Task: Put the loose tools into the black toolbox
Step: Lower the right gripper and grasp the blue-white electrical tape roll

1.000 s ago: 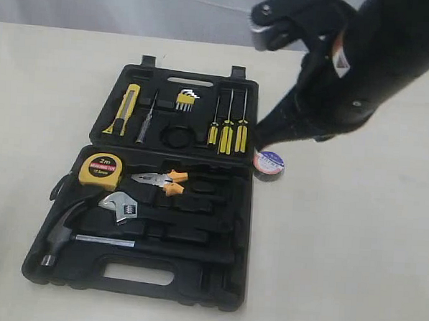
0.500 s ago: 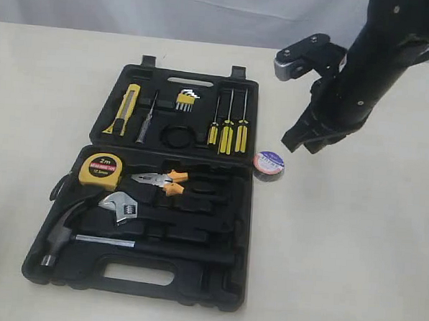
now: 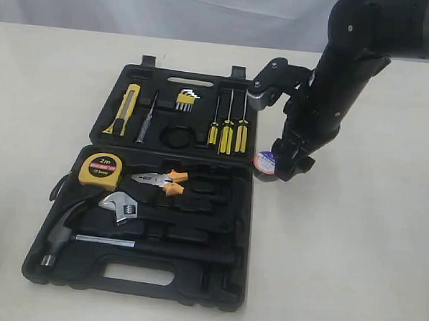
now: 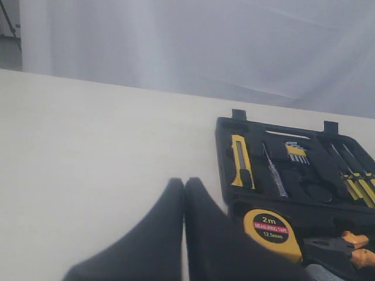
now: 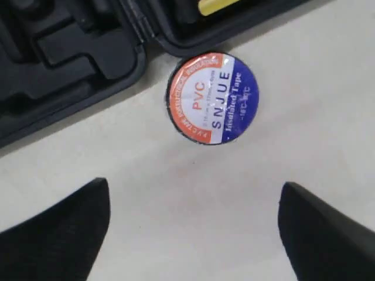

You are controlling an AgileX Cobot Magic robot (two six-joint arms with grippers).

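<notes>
The tape roll [image 5: 212,96] is seen lying flat just outside the toolbox [image 3: 215,293], beside its hinge line. The right gripper [image 5: 193,202] is held spread above the roll; the left gripper [image 4: 184,190] is pressed together. With so little gap, one jaw could be caught on the toolbox rim and the roll knocked away.

We get bright, even, diffuse light with faint shadows (a soft one beside the toolbox [image 3: 226,276]). The left gripper [image 4: 184,186] and right gripper [image 5: 193,186] look blurred; the tape [image 5: 212,98] label is sharp.

Now lower, right gripper [image 3: 291,167] over tape roll [image 3: 264,162]
</notes>
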